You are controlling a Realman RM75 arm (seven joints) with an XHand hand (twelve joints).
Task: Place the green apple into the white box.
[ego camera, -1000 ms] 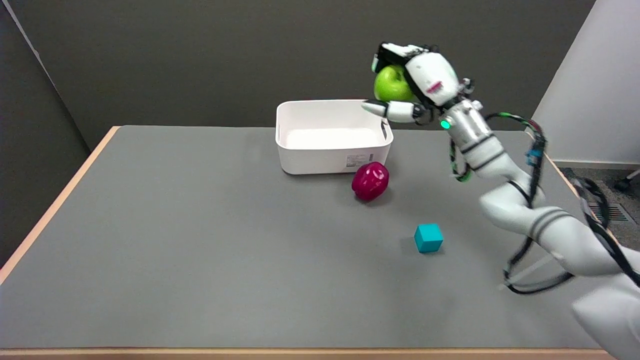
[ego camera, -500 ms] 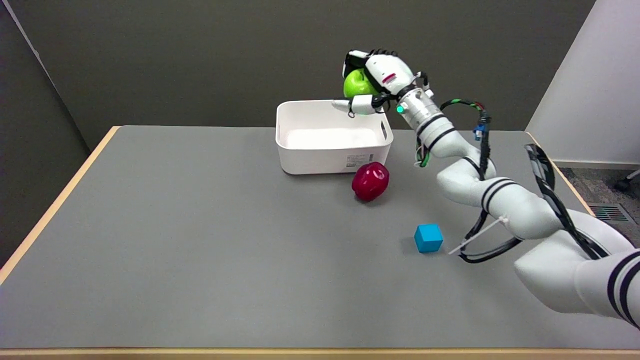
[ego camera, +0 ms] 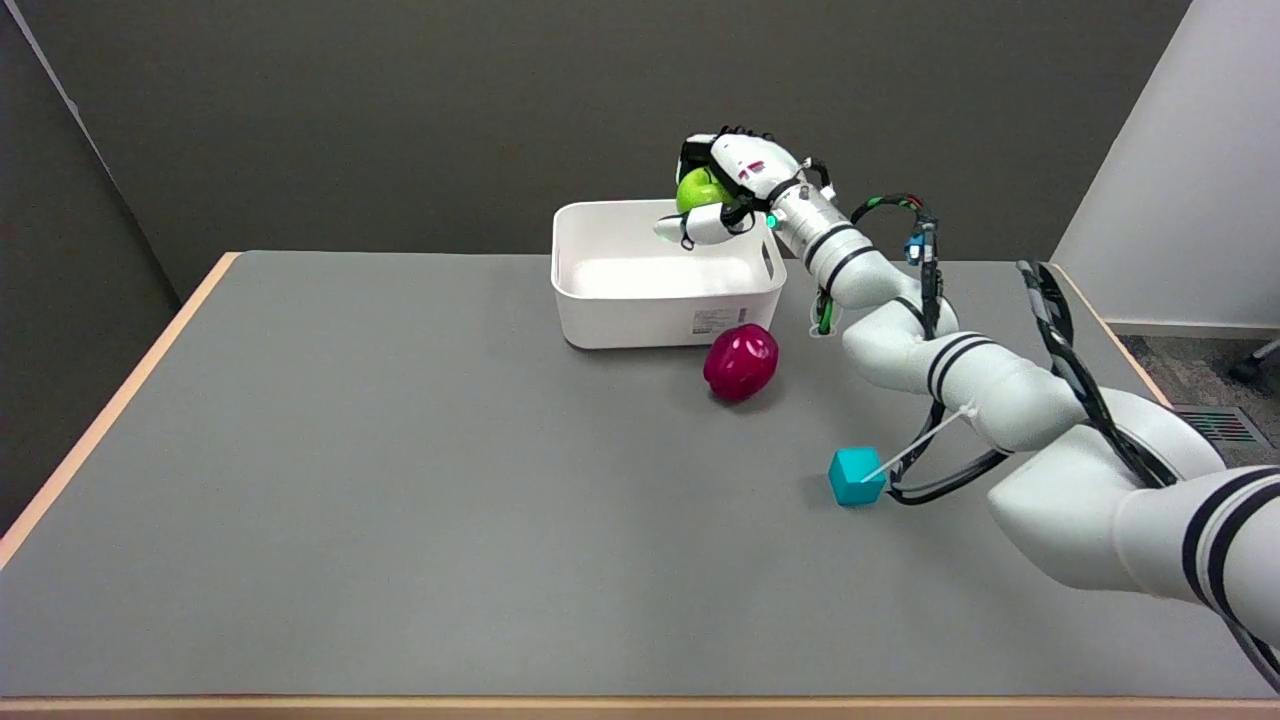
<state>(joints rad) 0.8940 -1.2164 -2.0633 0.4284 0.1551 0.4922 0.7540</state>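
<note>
Movement since the earlier frames: right hand (ego camera: 728, 180) with the green apple (ego camera: 699, 189) has travelled leftward and somewhat lower, from beyond the white box's right end to a position over its right half; the arm behind it has stretched out across the table.

Item 1, right hand: fingers curled over the top of the green apple, thumb extended below it, so the fruit is clamped in the grasp and carried in the air.

Item 2, green apple: held aloft, above the rim of the white box (ego camera: 660, 320), toward the far right part of the opening. Not yet inside.

Item 3, white box: stands at the far side of the grey table (ego camera: 400, 500), interior appears unoccupied.

Item 4, bystanders: red apple (ego camera: 741, 362) on the table just in front of the box's near right corner; teal cube (ego camera: 857, 476) further forward, beside the arm's cable loop. Neither belongs to the task.

Step in hand, as judged: end of transport, start of placement. Next move likely calls for lowering the hand into the opening, clear of the right wall, then spreading the fingers so the apple settles on the floor without rolling or bouncing out.
</note>
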